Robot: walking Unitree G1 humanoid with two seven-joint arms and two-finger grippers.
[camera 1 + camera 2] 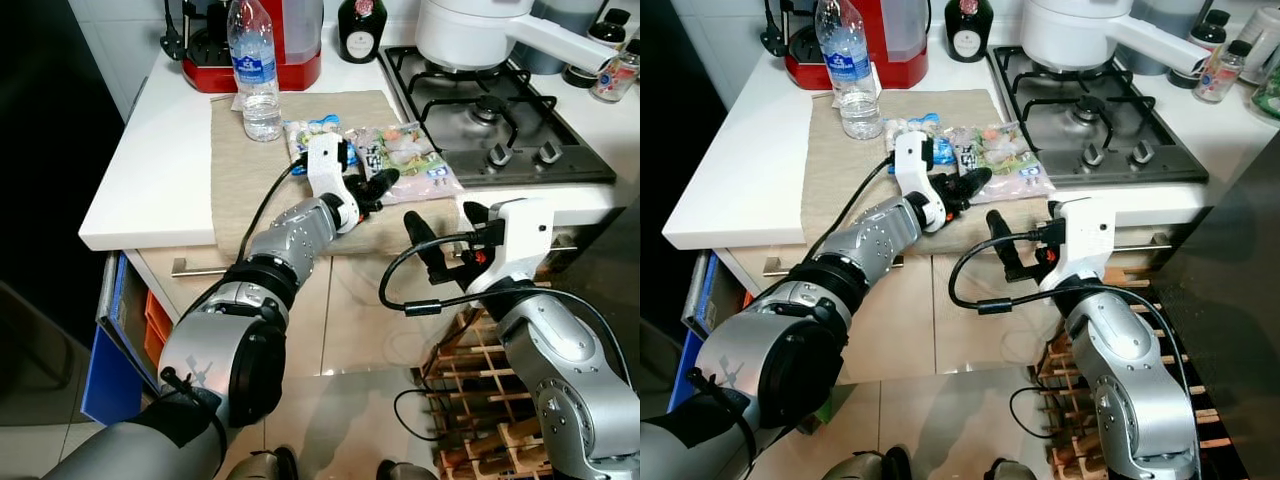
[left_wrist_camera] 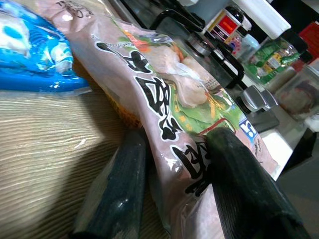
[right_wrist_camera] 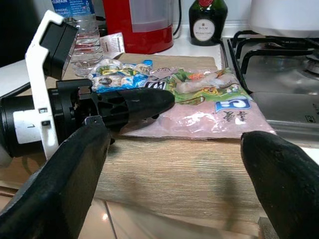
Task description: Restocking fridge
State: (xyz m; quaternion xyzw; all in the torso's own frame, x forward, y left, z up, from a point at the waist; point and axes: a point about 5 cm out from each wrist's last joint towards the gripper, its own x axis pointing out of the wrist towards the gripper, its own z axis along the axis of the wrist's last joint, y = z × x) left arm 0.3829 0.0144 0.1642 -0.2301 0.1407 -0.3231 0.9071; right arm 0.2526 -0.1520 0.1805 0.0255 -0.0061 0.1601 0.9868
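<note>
The left end effector (image 1: 378,186) grips the edge of the pink food bag (image 1: 415,160) on the mat (image 1: 240,170) atop the bench (image 1: 150,170) — a blue bag (image 1: 305,135) and water bottle (image 1: 257,70) just behind, the hob (image 1: 495,120) beside. The right end effector (image 1: 445,240) hovers open off the bench edge.

The pink food pack (image 2: 169,124) carries large black characters in an East Asian script, plain in the left wrist view, and a white numeral on a blue patch, which looks like a 5. The water bottle (image 1: 256,70), upper middle of the left eye view, has a blue label with white lettering too small to read. The dark bottle (image 3: 205,22) at the top of the right wrist view bears a round pale label, unreadable.
</note>
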